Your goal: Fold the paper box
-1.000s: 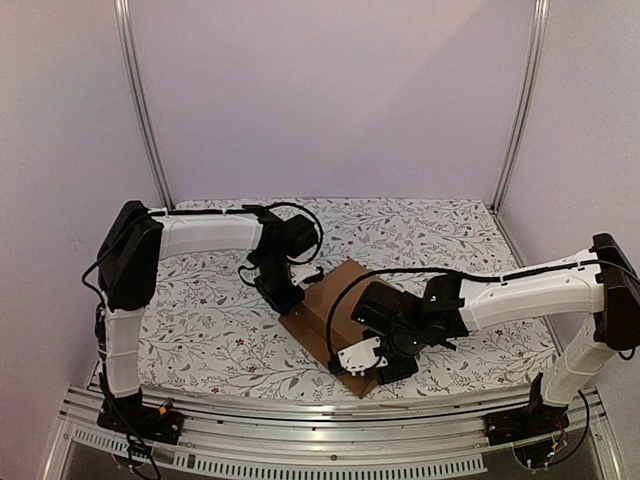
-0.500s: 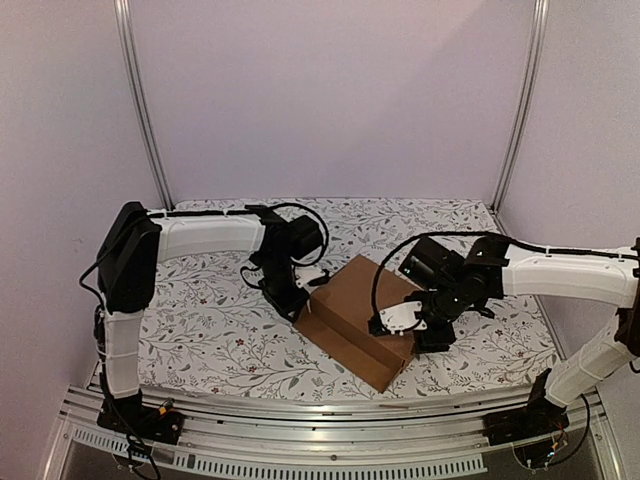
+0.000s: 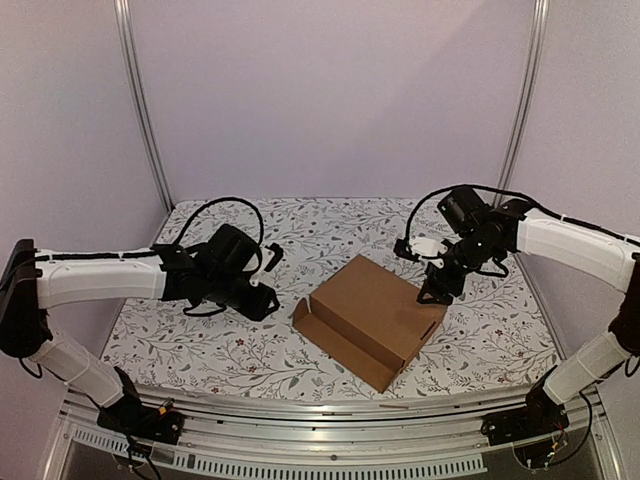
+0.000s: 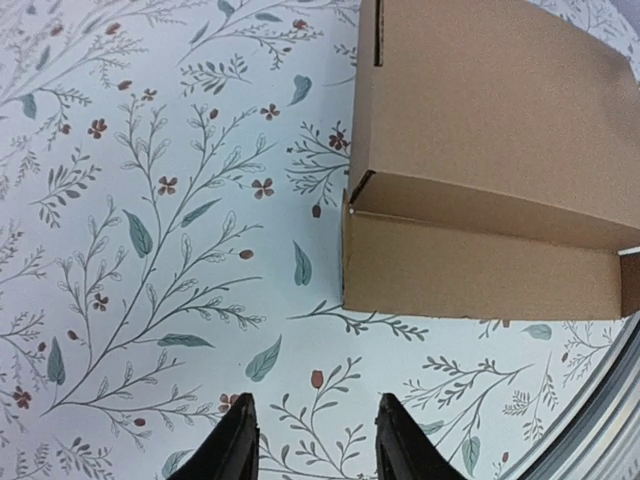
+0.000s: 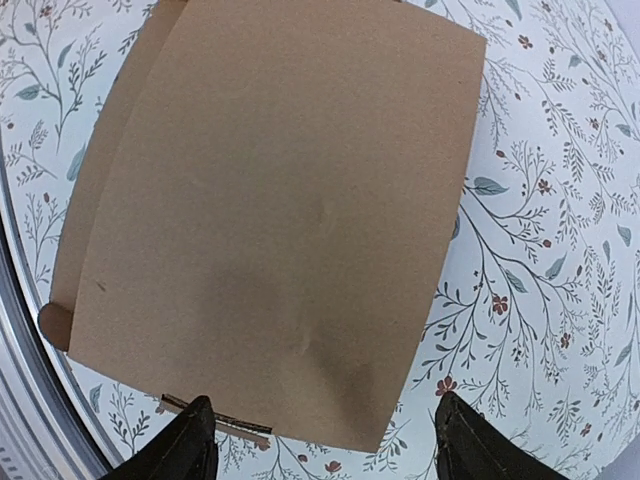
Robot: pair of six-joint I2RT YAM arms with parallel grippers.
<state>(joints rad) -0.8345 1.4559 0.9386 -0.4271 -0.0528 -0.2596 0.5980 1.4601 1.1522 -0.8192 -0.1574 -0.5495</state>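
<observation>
The paper box (image 3: 375, 315) is a brown cardboard mailer lying mid-table with its lid down. A lower front strip runs along its near-left side, and a small flap sticks out at its left corner. My left gripper (image 3: 268, 298) hovers just left of the box, apart from it. In the left wrist view this gripper (image 4: 315, 432) is open over bare cloth, with the box (image 4: 480, 150) ahead to the upper right. My right gripper (image 3: 437, 288) hangs above the box's far right corner. In the right wrist view it (image 5: 325, 435) is open wide and empty, over the lid (image 5: 280, 220).
A floral tablecloth (image 3: 220, 340) covers the table. Metal frame posts (image 3: 140, 100) stand at the back corners against lilac walls. An aluminium rail (image 3: 320, 440) runs along the near edge.
Both arms have drawn away from the box. The left pulled back to the left and its jaws opened. The right rose toward the back right and opened wider. The box lies uncovered.
</observation>
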